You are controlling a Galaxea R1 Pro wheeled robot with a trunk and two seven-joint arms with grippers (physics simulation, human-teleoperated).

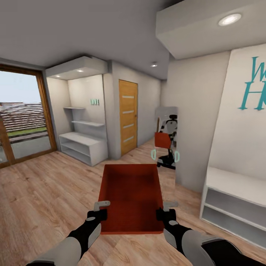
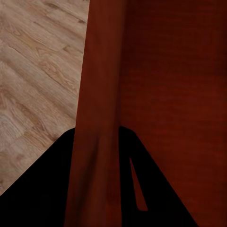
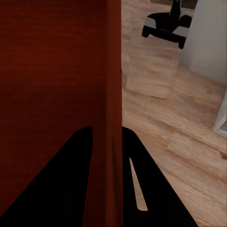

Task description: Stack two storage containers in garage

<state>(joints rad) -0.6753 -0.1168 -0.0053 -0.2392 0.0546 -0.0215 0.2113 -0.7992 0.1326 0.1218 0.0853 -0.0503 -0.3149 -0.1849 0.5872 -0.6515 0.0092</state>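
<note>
Red-orange storage container (image 1: 131, 199) — both tools (image 1: 99, 210) (image 1: 167, 210) clamp its walls.

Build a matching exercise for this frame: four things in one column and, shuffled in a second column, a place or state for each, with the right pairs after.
Things:
1. storage container
2. orange-brown door
3. wall mirror
4. white shelf unit

Places or states:
A. shut, in the far wall
B. held between the left gripper and the right gripper, each clamped on a side wall
C. reflecting the robot with its red box
D. standing on the wood floor beside the glass patio door

Pairs: 1-B, 2-A, 3-C, 4-D
</note>
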